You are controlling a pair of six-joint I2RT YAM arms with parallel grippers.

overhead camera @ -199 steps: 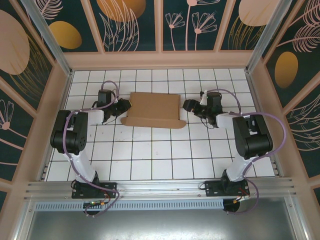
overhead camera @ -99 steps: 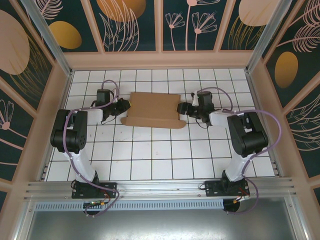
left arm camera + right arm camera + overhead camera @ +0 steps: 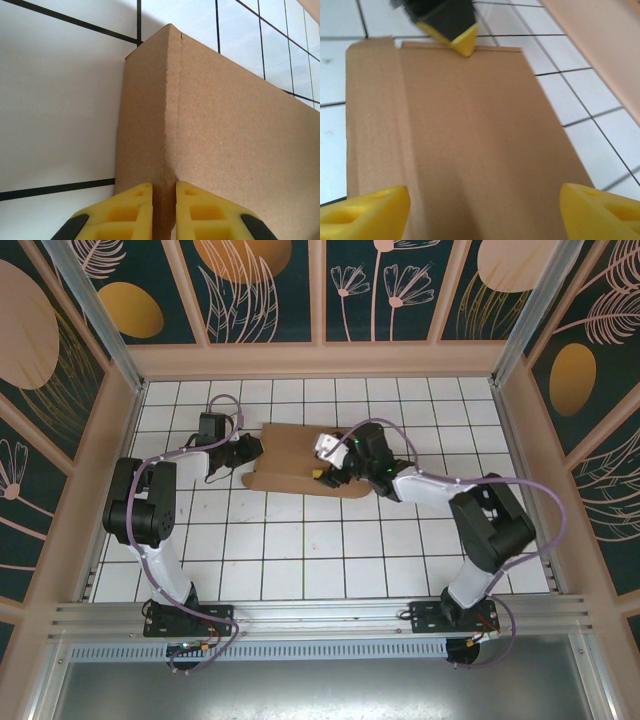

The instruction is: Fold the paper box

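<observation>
Looking down from above, I see the box (image 3: 290, 465) lying flat on the tiled table (image 3: 300, 560), toward twelve o'clock from its middle, with its long side running nine to three. It is plain brown cardboard, low and rectangular, with a rounded flap spread along its six o'clock edge. My left gripper (image 3: 250, 452) touches its nine o'clock end. My right gripper (image 3: 335, 455) reaches in from three o'clock and hangs over the top panel.

From my left wrist, the fingers (image 3: 130, 212) are closed almost together on a thin folded ridge of the box, where an end wall meets the broad panel. The crease runs straight up toward twelve o'clock. That hand has the box by its edge.

From my right wrist, the fingers (image 3: 365, 207) stand wide apart at seven and five o'clock, gripping nothing, with the brown panel beneath and between them. Scored lines run along it near nine o'clock, and a notch shows at eleven. The left gripper's yellow tip meets the far edge at twelve o'clock.

I judge the box light, stiff across its panels, and ready to bend at the scores. The surface looks matte, not slippery, though a hard pinch would likely dent it. The best holds are thin edges and flaps beside a crease; the flat top I can only press.
</observation>
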